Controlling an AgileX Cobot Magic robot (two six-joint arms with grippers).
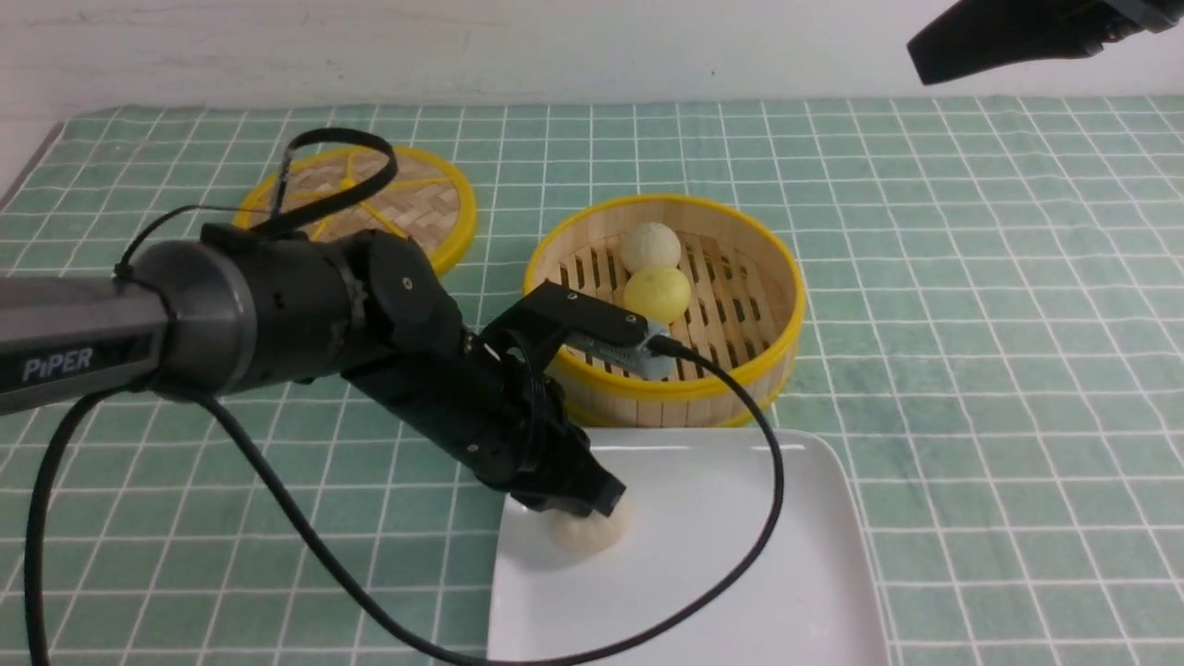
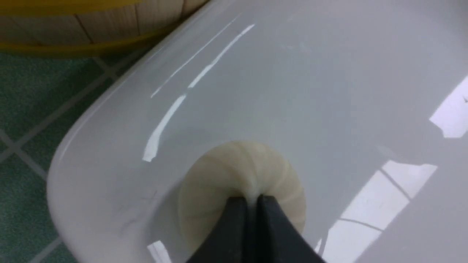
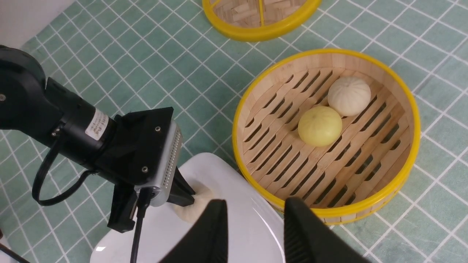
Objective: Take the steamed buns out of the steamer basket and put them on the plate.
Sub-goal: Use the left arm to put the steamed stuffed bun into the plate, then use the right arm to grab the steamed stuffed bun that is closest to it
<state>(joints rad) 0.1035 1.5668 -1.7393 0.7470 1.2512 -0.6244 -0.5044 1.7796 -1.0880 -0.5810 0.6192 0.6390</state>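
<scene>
Front view: the steamer basket (image 1: 647, 402), just beyond the plate (image 1: 740, 573), holds two, a pale yellow bun (image 1: 658, 294) and a white bun (image 1: 650, 247), touching. The third bun (image 1: 587, 535) sits on the plate, near its basket-side corner, right under the left tool (image 1: 592, 499).

Left wrist view: pleats point up, it's round with no long axis, and the tool's tips are pinched on its topknot.

Right wrist view: the right tool (image 3: 254, 206) hangs high above the table, jaws apart, empty.

"PiPER" on left arm (image 1: 277, 314), wrist sticker (image 3: 95, 125) – print seemingly illegible
</scene>
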